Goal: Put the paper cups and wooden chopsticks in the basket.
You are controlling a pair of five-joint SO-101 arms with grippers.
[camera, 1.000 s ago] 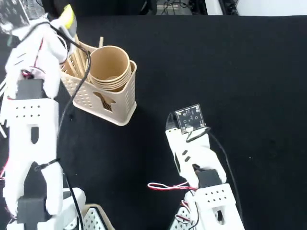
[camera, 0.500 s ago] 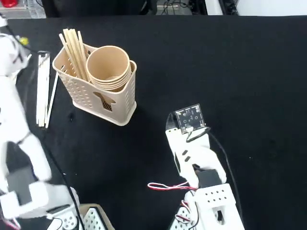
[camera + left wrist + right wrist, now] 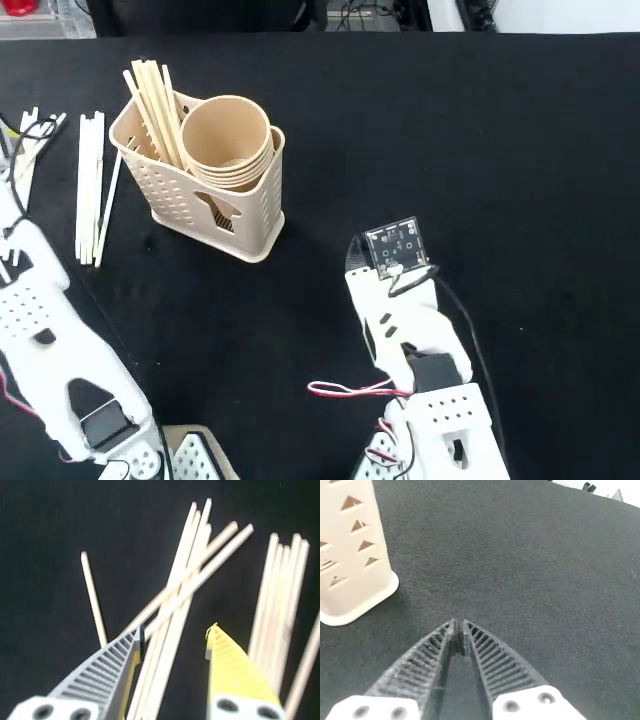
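The left gripper is spread over loose chopsticks lying by the table's left edge. A crossed bunch runs between its jaws, and another bunch lies just outside the yellow jaw. The basket, near the far-left corner, holds stacked cups and more chopsticks. The right gripper, pressed together, sits near the basket's base.

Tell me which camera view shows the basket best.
The high view: the whole basket is seen from above, with the paper cups and chopsticks standing inside. The right wrist view catches part of its perforated wall and base. The left wrist view looks at loose chopsticks on the table instead.
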